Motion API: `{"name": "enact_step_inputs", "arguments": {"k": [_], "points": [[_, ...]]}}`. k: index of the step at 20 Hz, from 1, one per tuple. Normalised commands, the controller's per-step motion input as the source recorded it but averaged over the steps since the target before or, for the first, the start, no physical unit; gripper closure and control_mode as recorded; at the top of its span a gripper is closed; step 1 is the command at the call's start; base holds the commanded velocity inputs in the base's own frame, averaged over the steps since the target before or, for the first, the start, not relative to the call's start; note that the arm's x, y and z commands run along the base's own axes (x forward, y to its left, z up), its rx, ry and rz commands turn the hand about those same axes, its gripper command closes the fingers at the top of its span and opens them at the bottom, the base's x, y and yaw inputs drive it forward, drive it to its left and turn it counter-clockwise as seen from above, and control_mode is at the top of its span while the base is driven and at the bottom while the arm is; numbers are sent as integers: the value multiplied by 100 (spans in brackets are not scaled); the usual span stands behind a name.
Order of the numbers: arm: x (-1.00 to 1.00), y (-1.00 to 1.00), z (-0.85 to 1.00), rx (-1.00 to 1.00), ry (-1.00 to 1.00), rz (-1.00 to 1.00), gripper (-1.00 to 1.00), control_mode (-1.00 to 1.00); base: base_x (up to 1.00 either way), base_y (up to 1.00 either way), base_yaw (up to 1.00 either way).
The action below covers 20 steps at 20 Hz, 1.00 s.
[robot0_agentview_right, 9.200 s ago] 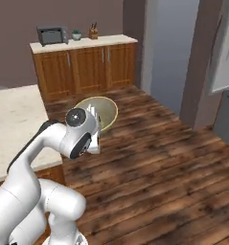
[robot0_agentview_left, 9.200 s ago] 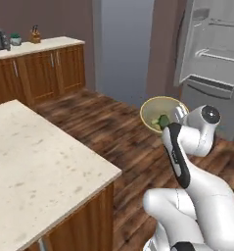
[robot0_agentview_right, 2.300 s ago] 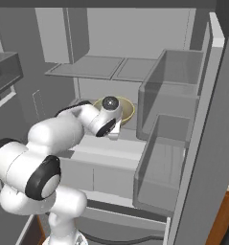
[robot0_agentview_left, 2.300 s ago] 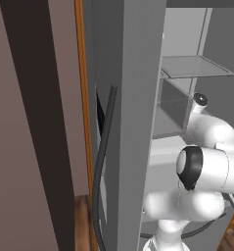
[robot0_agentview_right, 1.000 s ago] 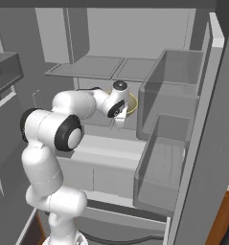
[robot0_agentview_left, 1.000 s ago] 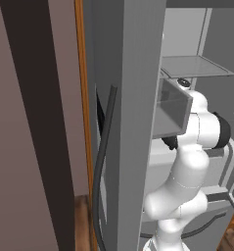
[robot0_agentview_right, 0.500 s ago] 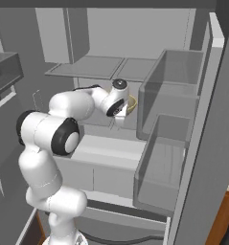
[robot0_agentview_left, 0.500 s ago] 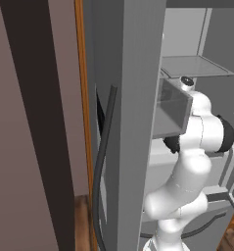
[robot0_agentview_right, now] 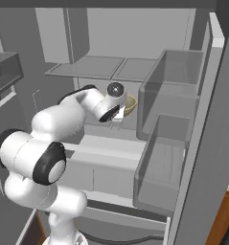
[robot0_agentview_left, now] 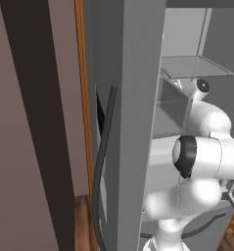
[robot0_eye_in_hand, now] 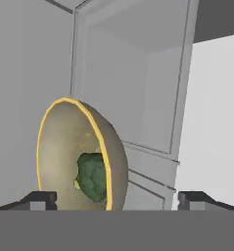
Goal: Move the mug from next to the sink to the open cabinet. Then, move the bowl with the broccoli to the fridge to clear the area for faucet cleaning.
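Left base view: the fridge [robot0_agentview_left: 138,98] is seen edge-on, its steel side wall w/ a dark curved door handle [robot0_agentview_left: 101,162] taking the centre. A brown wall panel [robot0_agentview_left: 35,122] and an orange-brown wood strip [robot0_agentview_left: 81,98] are seen at left. Inside, a pale shelf [robot0_agentview_left: 194,66] is seen upper right. The white arm [robot0_agentview_left: 206,157] is folded up in front of the interior, reaching in under that shelf; the tool itself is hidden by the arm here.

Right base view: the fridge interior is seen head-on, w/ grey shelves [robot0_agentview_right: 104,67] up top and door bins [robot0_agentview_right: 171,115] at right. The arm is stretched from lower left into the middle level. The bowl with the broccoli [robot0_agentview_right: 130,104] is partly seen just behind the wrist, resting on the middle level next to the upper door bin; only its olive-cream edge is shown. The tool [robot0_agentview_right: 117,114] is placed right beside the bowl; its jaw spacing can't be read from this side.

Hand view: the bowl [robot0_eye_in_hand: 79,157] is seen from close up, looking tipped on its side in this rolled view, yellow-ish rim toward the camera, the green broccoli [robot0_eye_in_hand: 92,177] inside low down. The tool [robot0_eye_in_hand: 116,198] is spread wide: one fingertip [robot0_eye_in_hand: 40,198] is seen at far left, the other at far right, w/ the bowl between them and nearer the left one. Whether the left tip touches the bowl can't be told. Grey fridge walls are seen behind.
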Motion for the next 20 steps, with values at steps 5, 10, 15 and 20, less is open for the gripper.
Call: {"name": "enact_step_inputs", "arguments": {"k": [5, 10, 15, 20], "points": [[-100, 0, -47, 0, -38, 0, -100, -100, 0, 0, 0], [-100, 0, -100, -6, -18, 0, -100, -100, 0, 0, 0], [-100, 4, -98, -8, -8, 0, -100, -100, 0, 0, 0], [-100, 0, 30, 0, -36, -1, -100, -100, 0, 0, 0]]}}
